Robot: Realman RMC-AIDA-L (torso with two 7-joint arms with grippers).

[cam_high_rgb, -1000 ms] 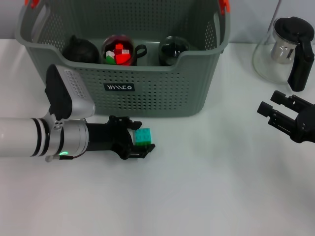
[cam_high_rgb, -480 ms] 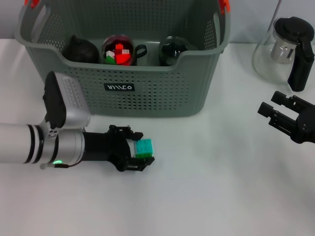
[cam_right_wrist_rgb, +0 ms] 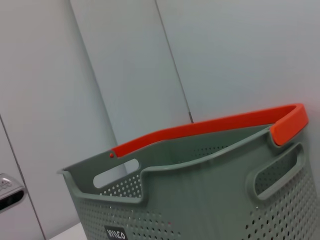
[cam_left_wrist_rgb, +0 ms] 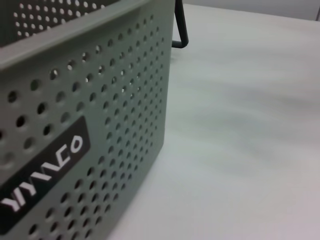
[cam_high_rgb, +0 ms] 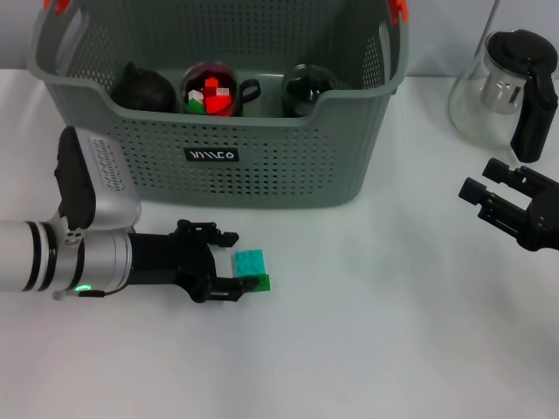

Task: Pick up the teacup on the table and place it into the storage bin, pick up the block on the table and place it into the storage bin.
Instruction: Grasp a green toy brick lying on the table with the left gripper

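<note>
The head view shows a white desk (cam_high_rgb: 367, 332) with the storage bin (cam_high_rgb: 262, 166) at the back; the bin is grey-green with many small holes, orange handle clips (cam_high_rgb: 397, 10) at the top corners, and a small black label (cam_high_rgb: 211, 155) on its front wall; inside it sit three round things in a row: a black one on the left, a clear teacup (cam_high_rgb: 212, 89) in the middle with red, white and green bits in it, and a dark shiny one on the right; the left hand (cam_high_rgb: 229, 271) lies low over the desk in front of the bin, reaching in from the left side on a silver and white arm; its black fingers (cam_high_rgb: 210, 234) are spread apart and grasp nothing; the teal block (cam_high_rgb: 250, 262) sits on the desk just at the fingertips, with a small green piece (cam_high_rgb: 261, 282) at its lower edge; the block is outside the bin, just in front of its front wall; the right hand (cam_high_rgb: 489, 196) hangs at the right side of the desk, well apart from the bin, its fingers apart and holding nothing; a glass teapot (cam_high_rgb: 502, 87) with a black lid and handle stands behind it; the left wrist view shows the bin's front wall and label up close with bare desk beside it; the right wrist view shows the bin's rim and an orange handle against a pale wall.
</note>
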